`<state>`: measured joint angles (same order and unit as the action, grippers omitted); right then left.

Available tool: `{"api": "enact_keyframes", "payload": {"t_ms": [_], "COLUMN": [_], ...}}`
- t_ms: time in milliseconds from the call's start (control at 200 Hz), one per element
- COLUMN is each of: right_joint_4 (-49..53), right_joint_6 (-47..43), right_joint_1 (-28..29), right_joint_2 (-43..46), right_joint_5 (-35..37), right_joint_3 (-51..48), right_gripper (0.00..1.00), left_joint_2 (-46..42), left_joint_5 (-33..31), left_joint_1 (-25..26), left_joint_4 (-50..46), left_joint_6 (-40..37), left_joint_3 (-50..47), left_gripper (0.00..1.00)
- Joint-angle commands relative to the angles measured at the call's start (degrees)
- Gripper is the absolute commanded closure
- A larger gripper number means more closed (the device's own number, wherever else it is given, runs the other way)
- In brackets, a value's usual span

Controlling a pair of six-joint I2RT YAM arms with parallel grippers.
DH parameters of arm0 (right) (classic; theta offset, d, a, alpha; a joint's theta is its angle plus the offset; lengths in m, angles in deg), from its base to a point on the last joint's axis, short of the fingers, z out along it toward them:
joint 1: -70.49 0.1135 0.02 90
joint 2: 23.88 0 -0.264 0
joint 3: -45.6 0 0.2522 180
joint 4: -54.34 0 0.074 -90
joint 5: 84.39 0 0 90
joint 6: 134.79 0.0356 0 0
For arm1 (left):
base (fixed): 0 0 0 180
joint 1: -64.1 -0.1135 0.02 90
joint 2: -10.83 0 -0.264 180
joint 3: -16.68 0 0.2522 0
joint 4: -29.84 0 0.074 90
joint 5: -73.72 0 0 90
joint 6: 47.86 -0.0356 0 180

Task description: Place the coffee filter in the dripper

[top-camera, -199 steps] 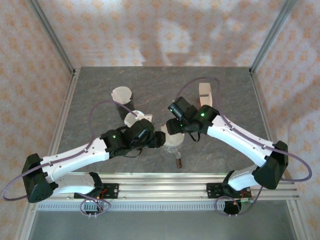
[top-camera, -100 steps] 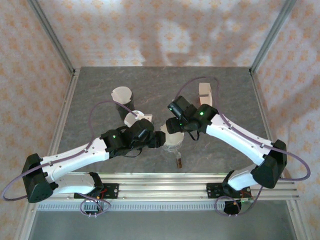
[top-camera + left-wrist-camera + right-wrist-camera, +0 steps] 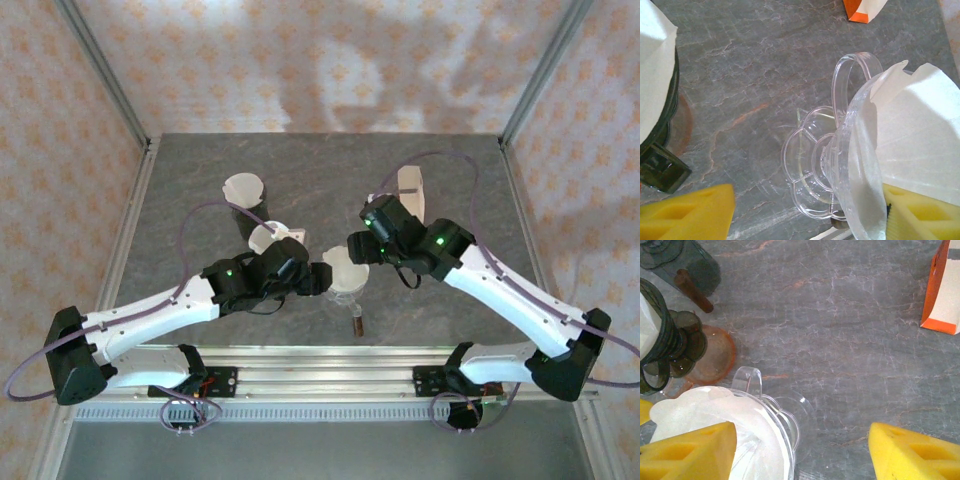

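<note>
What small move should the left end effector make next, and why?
Probably draw the left end effector back from the clear plastic dripper: the white paper filter already sits inside it, and the open jaws hold nothing.

I see white coffee filter point(image 3: 344, 269) sitting in clear dripper point(image 3: 348, 294), mid tabletop point(image 3: 190, 165). Left end effector point(image 3: 319, 278) just beside dripper on its left. Right end effector point(image 3: 359, 246) just behind it, to right. Whether either touches it, I can't tell from above. Another white cone point(image 3: 244, 188) back left. Small brown object point(image 3: 357, 323) nearer arm bases.
</note>
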<state>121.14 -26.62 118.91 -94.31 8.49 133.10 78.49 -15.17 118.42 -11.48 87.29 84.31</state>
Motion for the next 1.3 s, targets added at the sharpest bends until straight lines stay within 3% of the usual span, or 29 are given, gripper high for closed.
{"api": "enact_keyframes", "payload": {"t_ms": [0, 836, 1071, 1166, 1181, 1196, 1296], "right_joint_4": [-0.55, -0.46, -2.14, -3.9, -4.1, -4.29, -5.81], "right_joint_6": [1.05, 1.47, 2.1, 2.82, 2.87, 3.02, 4.35], "right_joint_1": [-0.35, -0.35, -0.35, -0.35, -0.35, -0.35, -0.35], "right_joint_2": [0.47, 2.11, 6.14, 8.63, 9.03, 9.33, 11.05], "right_joint_5": [2.23, 2.3, 5.9, 9.12, 9.7, 10.32, 14.0], "right_joint_3": [-0.7, -0.7, -2.28, -4.28, -4.56, -4.87, -6.65], "right_gripper": [0.3, 0.3, 0.28, 0.25, 0.17, 0.14, 0.12], "left_joint_2": [-0.66, -6.68, -16.05, -19.66, -20.13, -20.64, -23.27], "left_joint_5": [-0.22, -1.46, -12.66, -16.67, -17.31, -18.3, -23.16], "left_joint_1": [-0.41, -0.4, -1.91, -5.87, -6.56, -7.21, -12.7], "left_joint_4": [-0.11, -1.73, -7.83, -11.34, -11.97, -12.6, -13.52], "left_joint_6": [0.46, -0.08, -6.13, -8.87, -9.19, -9.46, -12.67], "left_joint_3": [-0.59, 1.81, 7.02, 8.52, 8.66, 8.86, 8.47], "left_gripper": [0.28, 0.16, 0.0, 0.0, 0.0, 0.0, 0.0]}}
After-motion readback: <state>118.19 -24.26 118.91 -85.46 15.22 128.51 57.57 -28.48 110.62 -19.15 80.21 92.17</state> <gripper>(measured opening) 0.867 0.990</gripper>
